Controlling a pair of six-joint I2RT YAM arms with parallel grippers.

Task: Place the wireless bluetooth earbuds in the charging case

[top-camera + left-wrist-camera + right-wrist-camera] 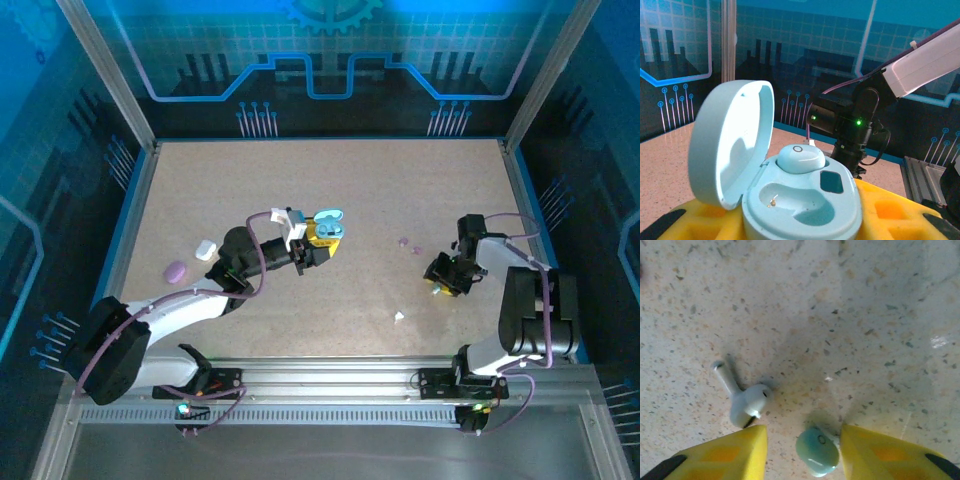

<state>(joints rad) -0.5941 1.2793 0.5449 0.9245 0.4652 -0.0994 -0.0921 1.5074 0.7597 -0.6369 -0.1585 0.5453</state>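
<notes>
Halfway | left claw (320, 238) pinched open pale-blue oval plastic case (805, 205), one matching bud (800, 158) seated | right claw (802, 442) spread around second pale-blue bud (817, 452)

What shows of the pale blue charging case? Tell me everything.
The charging case is a glossy pale blue plastic oval, lid hinged open and standing up on the left. One pale blue earbud sits in its far well; the near well is empty, a gold contact showing. The left gripper holds it between yellow fingers.
</notes>
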